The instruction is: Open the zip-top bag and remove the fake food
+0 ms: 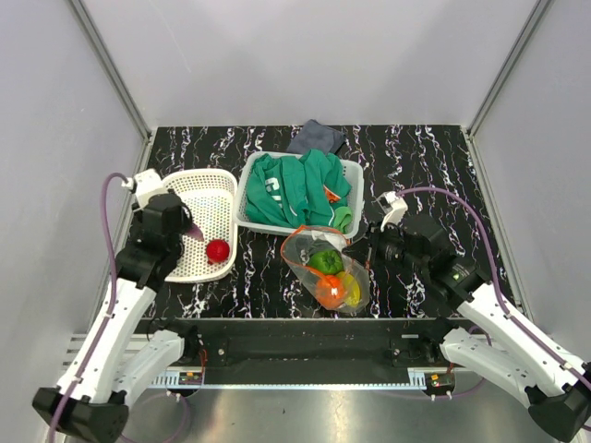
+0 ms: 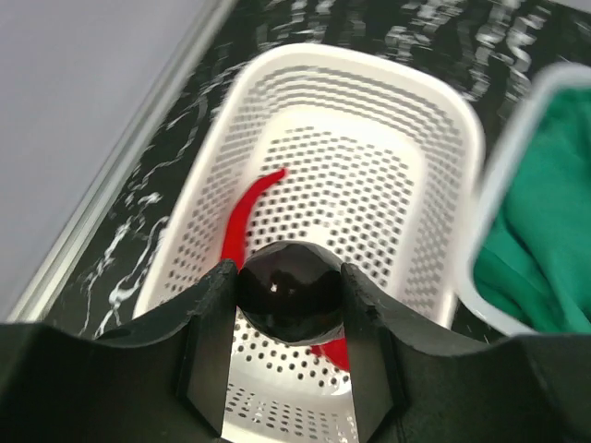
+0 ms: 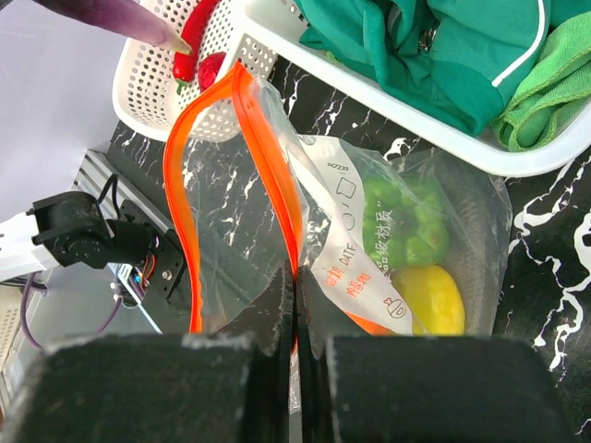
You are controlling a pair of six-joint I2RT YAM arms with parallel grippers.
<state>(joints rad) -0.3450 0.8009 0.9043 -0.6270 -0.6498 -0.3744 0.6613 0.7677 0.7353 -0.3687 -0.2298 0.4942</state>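
Left claw (image 2: 288, 281) clasps a dark fake fruit (image 2: 291, 300) over the white basket (image 2: 369, 65) at lower centre of its view — right claw (image 3: 295, 314), bottom centre, is clenched on the zip-top bag (image 3: 369, 212) at its orange rim.

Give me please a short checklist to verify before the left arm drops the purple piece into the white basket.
1. Grip on the purple piece by the left gripper: ok.
2. This gripper above the white basket: ok.
3. Bare floor in the basket beside the red chili: ok.
4. Hold of the right gripper on the zip-top bag strip: ok.
5. Bag mouth open: ok.
6. Bag emptied: not ok, green piece and yellow piece inside.
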